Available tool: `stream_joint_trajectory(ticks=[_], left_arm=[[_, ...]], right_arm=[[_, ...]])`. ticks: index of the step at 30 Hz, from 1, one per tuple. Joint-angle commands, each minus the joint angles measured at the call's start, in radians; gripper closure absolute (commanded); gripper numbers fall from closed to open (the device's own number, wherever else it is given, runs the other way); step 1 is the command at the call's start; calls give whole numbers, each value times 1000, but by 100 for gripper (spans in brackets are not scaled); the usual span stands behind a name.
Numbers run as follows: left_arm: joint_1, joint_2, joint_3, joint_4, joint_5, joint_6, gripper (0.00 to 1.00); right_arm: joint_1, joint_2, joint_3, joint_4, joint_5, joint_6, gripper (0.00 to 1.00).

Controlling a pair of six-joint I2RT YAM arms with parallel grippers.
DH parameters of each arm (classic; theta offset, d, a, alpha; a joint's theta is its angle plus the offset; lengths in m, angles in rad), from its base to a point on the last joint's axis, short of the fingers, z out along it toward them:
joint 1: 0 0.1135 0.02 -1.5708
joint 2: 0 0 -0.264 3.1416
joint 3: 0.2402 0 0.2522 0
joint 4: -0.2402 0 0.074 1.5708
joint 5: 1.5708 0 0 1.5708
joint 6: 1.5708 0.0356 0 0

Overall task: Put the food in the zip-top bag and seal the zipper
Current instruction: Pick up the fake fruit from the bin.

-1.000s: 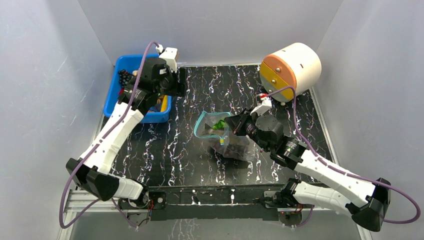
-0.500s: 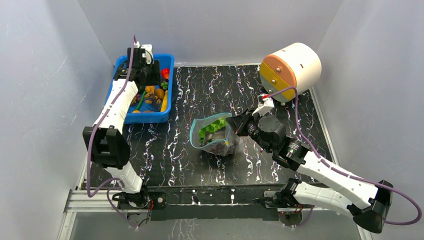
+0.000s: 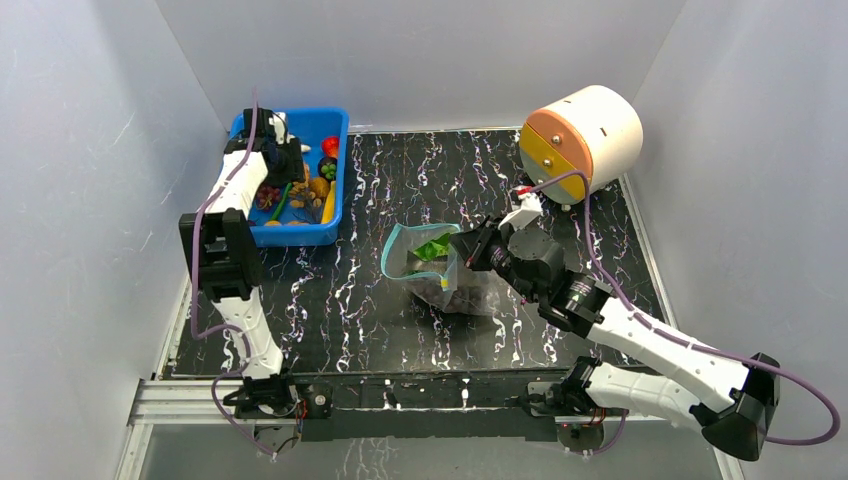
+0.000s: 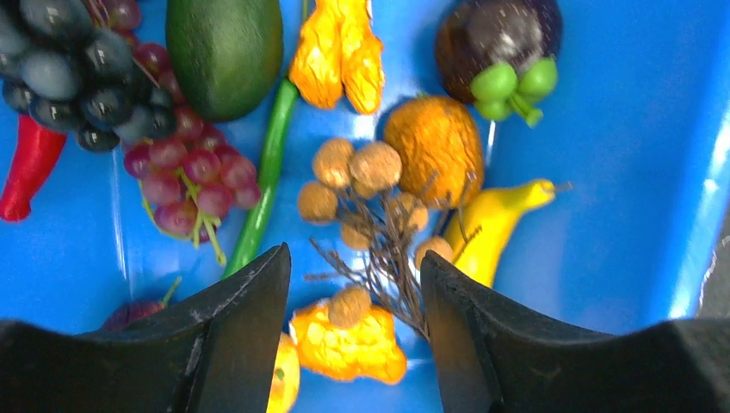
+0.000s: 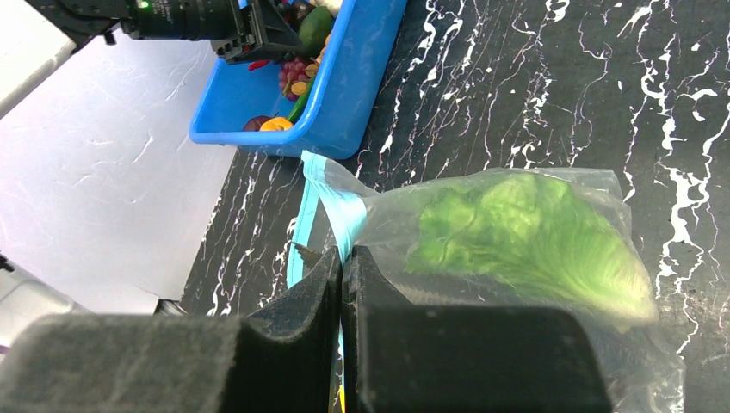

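The clear zip-top bag (image 3: 440,275) lies mid-table with its mouth open to the left. Its teal zipper (image 5: 337,205) runs along the rim. A green lettuce head (image 5: 525,237) and dark grapes (image 3: 458,293) sit inside it. My right gripper (image 5: 343,256) is shut on the zipper rim. My left gripper (image 4: 353,301) is open, low over the blue bin (image 3: 240,235), its jaws on either side of an orange piece (image 4: 349,340) and a brown longan sprig (image 4: 379,215). Dark grapes (image 4: 69,69), red grapes (image 4: 185,181), a banana (image 4: 491,219) and a mangosteen (image 4: 495,43) lie in the bin.
A round cream and orange drum (image 3: 585,135) stands at the back right of the black marbled table (image 3: 400,170). The bin stands at the back left against the grey wall. A red chilli (image 4: 30,168) and a green avocado (image 4: 224,52) also lie in the bin.
My left arm swung from beside the bin to over it and lowered toward the food. The bag shifted slightly in my right gripper's hold.
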Motion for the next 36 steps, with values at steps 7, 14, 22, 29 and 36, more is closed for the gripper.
stream_joint_trajectory(ticks=[7, 14, 22, 29, 36], left_arm=[[37, 138, 174, 94, -129, 66, 40], [40, 290, 338, 72, -94, 136, 42], [42, 361, 395, 98, -189, 178, 35], [41, 404, 400, 93, -189, 171, 34], [40, 437, 397, 102, -227, 172, 35]], right_arm=[[3, -7, 75, 120, 13, 31, 100], [3, 11, 68, 154, -2, 31, 100], [2, 24, 88, 151, 18, -3, 100], [2, -3, 80, 129, 33, -4, 100], [3, -40, 69, 107, 48, -3, 100]])
